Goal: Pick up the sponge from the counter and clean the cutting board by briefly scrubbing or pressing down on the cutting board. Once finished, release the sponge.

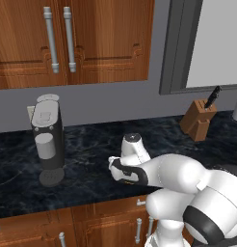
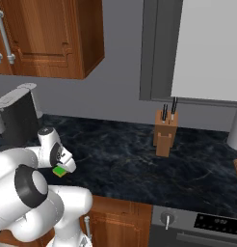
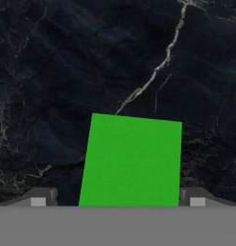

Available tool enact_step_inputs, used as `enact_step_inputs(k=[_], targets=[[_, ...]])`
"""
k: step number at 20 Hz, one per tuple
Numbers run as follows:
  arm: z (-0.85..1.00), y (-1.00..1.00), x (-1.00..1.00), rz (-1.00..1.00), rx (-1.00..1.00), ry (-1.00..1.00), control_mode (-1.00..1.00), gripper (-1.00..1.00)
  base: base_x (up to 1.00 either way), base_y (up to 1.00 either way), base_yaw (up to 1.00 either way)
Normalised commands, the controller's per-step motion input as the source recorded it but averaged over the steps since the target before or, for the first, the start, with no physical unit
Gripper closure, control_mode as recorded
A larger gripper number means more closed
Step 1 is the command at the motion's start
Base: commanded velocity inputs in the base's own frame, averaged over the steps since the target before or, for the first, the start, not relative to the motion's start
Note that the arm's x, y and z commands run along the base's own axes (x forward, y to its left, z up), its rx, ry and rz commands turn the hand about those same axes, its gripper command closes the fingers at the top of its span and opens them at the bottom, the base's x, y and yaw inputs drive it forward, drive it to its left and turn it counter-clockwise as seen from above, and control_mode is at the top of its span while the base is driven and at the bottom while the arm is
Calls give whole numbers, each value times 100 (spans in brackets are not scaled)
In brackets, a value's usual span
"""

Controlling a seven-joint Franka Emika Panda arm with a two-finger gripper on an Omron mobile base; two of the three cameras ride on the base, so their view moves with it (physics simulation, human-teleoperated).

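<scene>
Sponge [image 3: 131,161] lies flat on the counter [image 3: 67,72], green face up, straight under the hand. In the hand view the gripper [image 3: 118,198] straddles it: 2 fingertips [image 3: 41,198], 1 on each side of the sponge, jaws spread wide w/ the green block between them. Whether the tips touch its sides can't be told; nothing is clamped.

In the right base view a small bit of the sponge [image 2: 60,171] peeks out under the white wrist, green over a thin yellow layer, sitting near the counter's front edge [image 2: 139,193]. Relative to the sponge: the knife block [image 2: 164,131] stands well apart, back towards the wall, w/ 2 dark handles sticking up; the dark coffee machine [image 2: 17,118] stands nearer, behind the arm on the opposite side to the block.

Left base view: arm bends low over the dark marble [image 1: 86,159], wrist pointing down and hiding the sponge. Coffee machine [image 1: 47,137] upright at the counter's back, knife block [image 1: 199,118] tilted near the window frame [image 1: 176,48]. Wooden wall cupboards [image 1: 72,38] w/ 2 metal handles hang above the counter.
</scene>
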Motion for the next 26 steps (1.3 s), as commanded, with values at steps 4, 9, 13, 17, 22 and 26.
enact_step_inputs(k=[4,9,13,17,22,26], targets=[[-1,0,0,0,0,-1,-100,-100,0,0,0],[-3,0,0,0,0,0,-100,-100,0,0,0],[-6,-6,0,0,0,0,-100,100,0,0,0],[-2,-12,0,0,0,0,-100,100,0,0,0],[-3,-18,0,0,0,0,-100,100,0,0,0],[-3,-14,0,0,1,-1,-100,100,0,0,0]])
